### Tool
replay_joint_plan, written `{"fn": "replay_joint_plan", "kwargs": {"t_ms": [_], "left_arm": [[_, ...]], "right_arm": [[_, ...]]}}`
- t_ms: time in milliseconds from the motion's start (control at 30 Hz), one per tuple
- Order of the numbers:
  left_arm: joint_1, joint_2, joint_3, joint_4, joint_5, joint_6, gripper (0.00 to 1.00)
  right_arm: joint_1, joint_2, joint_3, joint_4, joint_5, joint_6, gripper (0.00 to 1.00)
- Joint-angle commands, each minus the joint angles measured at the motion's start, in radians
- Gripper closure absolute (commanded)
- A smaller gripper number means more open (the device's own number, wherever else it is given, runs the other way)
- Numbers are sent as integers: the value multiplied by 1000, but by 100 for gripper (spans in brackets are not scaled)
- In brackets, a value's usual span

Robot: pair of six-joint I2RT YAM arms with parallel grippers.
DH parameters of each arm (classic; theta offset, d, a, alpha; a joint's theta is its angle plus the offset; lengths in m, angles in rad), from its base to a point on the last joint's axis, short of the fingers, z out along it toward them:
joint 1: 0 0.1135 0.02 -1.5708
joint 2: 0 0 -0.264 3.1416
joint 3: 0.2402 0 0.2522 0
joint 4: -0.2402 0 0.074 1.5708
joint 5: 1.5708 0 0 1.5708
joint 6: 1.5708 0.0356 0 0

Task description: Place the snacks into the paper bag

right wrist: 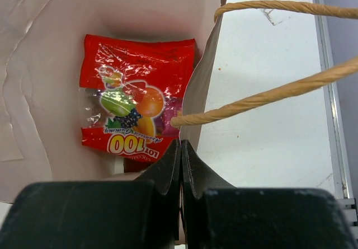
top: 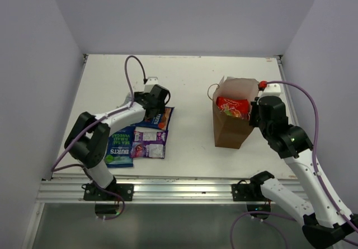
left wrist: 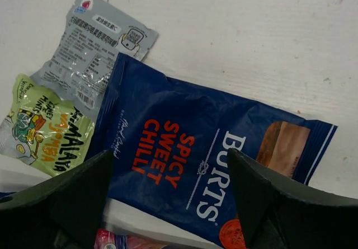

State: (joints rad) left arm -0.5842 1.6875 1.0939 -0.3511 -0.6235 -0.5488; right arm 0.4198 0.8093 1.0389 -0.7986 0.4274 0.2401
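The paper bag (top: 229, 132) stands upright at the right of the table, with a red colourful-print packet (top: 232, 107) inside. The right wrist view looks down into the bag (right wrist: 39, 64) at that packet (right wrist: 134, 100). My right gripper (top: 256, 112) is shut, pinching the bag's right wall at the rim (right wrist: 180, 148). My left gripper (top: 156, 100) is open and hovers over a dark blue Burts crisp packet (left wrist: 207, 159), with its jaws on either side of it (left wrist: 170, 190). A green packet (left wrist: 47, 131) and a grey foil packet (left wrist: 98, 47) lie beside it.
A second blue packet (top: 119, 148) and a purple packet (top: 150, 142) lie near the left arm. The bag's string handles (right wrist: 268, 98) hang over the table on either side of the bag. The table's metal rail (top: 168, 190) runs along the near edge.
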Motion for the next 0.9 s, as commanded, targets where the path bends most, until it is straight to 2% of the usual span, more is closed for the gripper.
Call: {"fn": "replay_joint_plan", "kwargs": {"t_ms": [0,33,67,133,300,367,400,433,500,533,567,600,767,867], "left_arm": [[23,38,-29,40,31,-40,14],[27,49,-37,41,41,-45,13],[32,61,-40,49,53,-43,9],[37,96,-42,60,67,-42,8],[50,165,-54,101,116,-33,8],[55,185,-57,113,131,-31,10],[55,193,-58,115,137,-30,14],[57,205,-58,118,142,-30,35],[57,207,-63,120,142,-31,65],[58,202,-69,121,142,-33,89],[57,198,-72,123,140,-31,97],[57,187,-72,120,133,-31,100],[55,138,-63,107,136,-17,100],[55,45,-48,109,169,-11,100]], "right_arm": [[4,-9,3,24,-26,-15,100],[4,-9,3,25,-27,-15,100],[4,-9,3,25,-30,-18,100],[4,-9,1,25,-32,-16,100],[4,-12,3,27,-44,-21,100],[4,-15,3,27,-47,-22,100],[4,-16,3,29,-50,-24,100],[4,-18,3,29,-49,-24,100],[4,-21,1,30,-53,-24,100],[4,-21,1,32,-53,-24,100],[4,-19,1,32,-52,-25,100],[4,-18,1,32,-53,-25,100],[4,-12,1,33,-55,-24,100],[4,-13,1,32,-52,-24,100]]}}
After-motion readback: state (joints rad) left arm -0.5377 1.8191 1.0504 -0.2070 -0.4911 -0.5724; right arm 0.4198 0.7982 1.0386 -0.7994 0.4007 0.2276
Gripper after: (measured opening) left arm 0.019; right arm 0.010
